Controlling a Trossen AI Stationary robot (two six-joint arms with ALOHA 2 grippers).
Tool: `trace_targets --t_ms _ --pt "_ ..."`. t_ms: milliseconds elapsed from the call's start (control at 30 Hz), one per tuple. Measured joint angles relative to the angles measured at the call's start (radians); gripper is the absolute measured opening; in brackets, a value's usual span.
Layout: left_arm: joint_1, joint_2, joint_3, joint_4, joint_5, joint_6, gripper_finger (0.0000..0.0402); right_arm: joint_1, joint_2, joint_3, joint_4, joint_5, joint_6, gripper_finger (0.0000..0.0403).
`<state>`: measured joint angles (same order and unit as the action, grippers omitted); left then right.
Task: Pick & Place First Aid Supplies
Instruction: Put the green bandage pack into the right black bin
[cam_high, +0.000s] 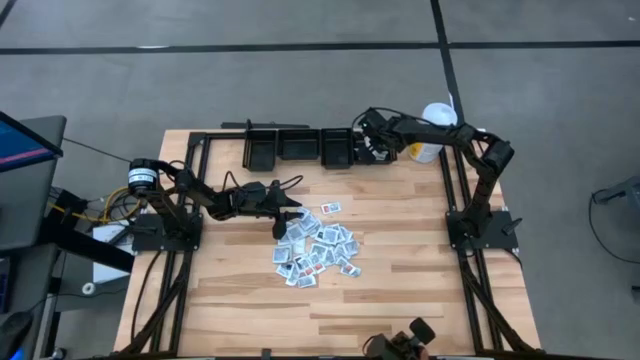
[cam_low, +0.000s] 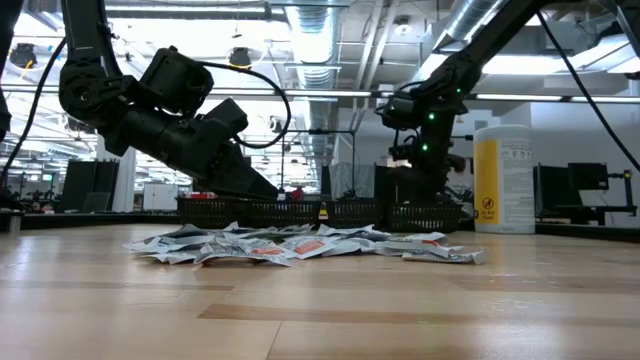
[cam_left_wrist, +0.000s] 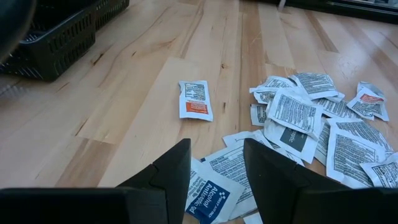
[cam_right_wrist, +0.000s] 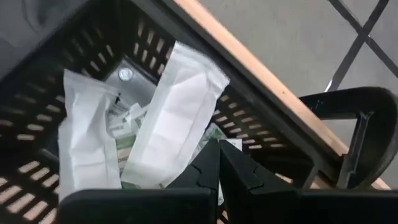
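Left wrist view: the left gripper (cam_left_wrist: 214, 171) is held over the packets (cam_left_wrist: 311, 124) on the table (cam_left_wrist: 137, 93), jaws apart, empty. The right wrist view shows the right gripper (cam_right_wrist: 217, 165), jaws closed, above a basket (cam_right_wrist: 43, 149) containing packets.

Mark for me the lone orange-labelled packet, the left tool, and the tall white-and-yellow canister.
Orange-labelled packet (cam_left_wrist: 195, 99): left wrist view, middle of its printed face.
Left tool (cam_left_wrist: 214, 168): left wrist view, gap midway between its open fingertips.
White-and-yellow canister (cam_low: 502, 180): low view, middle of its body.
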<state>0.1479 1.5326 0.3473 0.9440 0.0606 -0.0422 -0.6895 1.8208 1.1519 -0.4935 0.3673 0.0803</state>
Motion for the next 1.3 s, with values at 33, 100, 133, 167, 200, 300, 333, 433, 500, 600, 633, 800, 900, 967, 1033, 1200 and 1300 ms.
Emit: trace_targets --t_ms 33,100,133,167,200,300,333,433,500,600,633,800,900,967,1033,1200,1300 --pt "-0.002 0.000 0.000 0.000 0.000 0.000 0.0149 0.000 0.001 -0.004 0.002 0.000 0.000 0.0000" --pt "-0.006 0.000 0.000 0.000 0.000 0.000 0.0149 -0.003 0.001 -0.011 0.006 0.000 0.000 0.0000" --pt "-0.007 0.000 0.000 0.000 0.000 0.000 0.0149 -0.003 0.001 -0.012 0.006 0.000 0.000 0.0000" --pt "-0.007 0.000 0.000 0.000 0.000 0.000 0.0149 -0.003 0.001 -0.012 0.007 0.000 0.000 0.0000" --pt "-0.006 0.000 0.000 0.001 0.000 0.000 0.0149 -0.003 0.001 -0.012 0.012 0.000 0.000 0.0000" --pt "-0.006 0.000 0.000 0.003 0.000 0.000 0.0149 -0.003 0.001 -0.012 0.025 -0.009 -0.001 0.0000" --pt "-0.006 0.000 0.000 0.005 0.000 0.000 0.0149 -0.003 0.001 -0.012 0.033 -0.031 -0.012 0.0000" --pt "-0.006 0.000 0.000 0.006 0.000 0.000 0.0149 -0.002 0.001 -0.012 0.061 -0.136 -0.059 0.0000" --pt "-0.006 0.000 0.000 0.006 0.000 0.000 0.0149 0.008 0.001 -0.012 0.075 -0.158 -0.078 0.0000" --pt "-0.006 0.000 0.000 0.007 0.000 0.000 0.0149 0.017 0.001 -0.012 0.087 -0.158 -0.088 0.0000" --pt "-0.006 0.000 0.000 0.007 0.000 0.000 0.0149 0.019 0.001 -0.012 0.089 -0.150 -0.087 0.0000" --pt "-0.006 0.000 0.000 0.007 0.000 0.000 0.0149 0.014 0.001 -0.012 0.059 -0.002 -0.058 0.0000" --pt "-0.006 0.000 0.000 0.007 0.000 0.000 0.0149 0.000 0.001 -0.012 0.021 0.021 -0.031 0.0000" --pt "-0.006 0.000 0.000 0.007 0.000 0.000 0.0149 -0.007 0.001 -0.012 0.009 0.023 -0.029 0.0000" --pt "-0.006 0.000 0.000 0.007 0.000 0.000 0.0149 -0.005 0.001 -0.012 0.011 0.023 -0.029 0.0000" --pt "-0.006 0.000 0.000 0.007 0.000 0.000 0.0149 0.004 0.007 -0.012 0.035 0.022 -0.027 0.0000" --pt "-0.006 0.000 0.000 0.007 0.000 0.000 0.0149 0.009 0.047 -0.013 0.043 0.024 -0.028 0.0000"
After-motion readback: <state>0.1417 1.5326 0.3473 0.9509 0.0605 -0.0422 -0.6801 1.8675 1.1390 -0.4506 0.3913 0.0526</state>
